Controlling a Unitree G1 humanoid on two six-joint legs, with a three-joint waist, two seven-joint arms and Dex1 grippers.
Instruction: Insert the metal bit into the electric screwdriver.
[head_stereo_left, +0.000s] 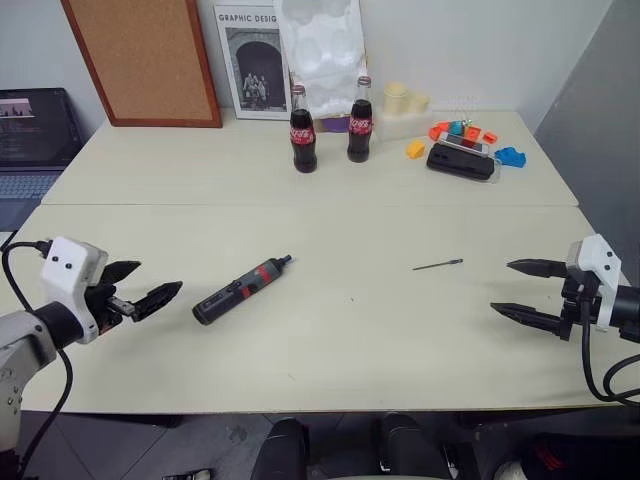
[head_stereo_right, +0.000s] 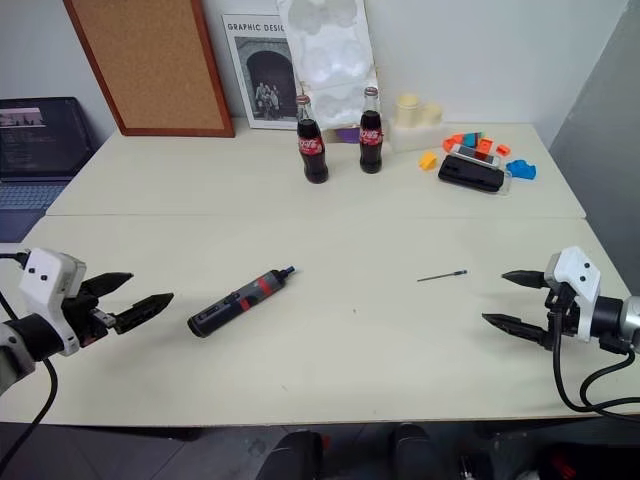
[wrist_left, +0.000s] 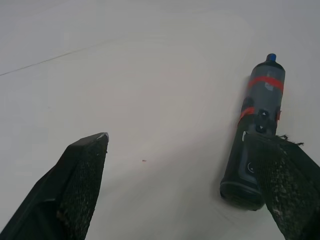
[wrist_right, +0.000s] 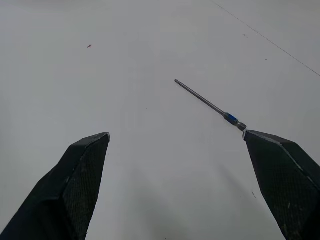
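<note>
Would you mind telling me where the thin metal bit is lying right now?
The thin dark grey metal bit lies flat on the pale table, right of centre, between the open right hand and the stubby red-banded electric screwdriver.

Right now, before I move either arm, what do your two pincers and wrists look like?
Each arm ends in a white boxy wrist housing carrying two black, tapered fingers with textured inner pads. The left pincer has two small dark dots on its housing and a black cable looping back along the grey forearm. The right pincer has black cables hanging in a loop beneath its wrist.
</note>
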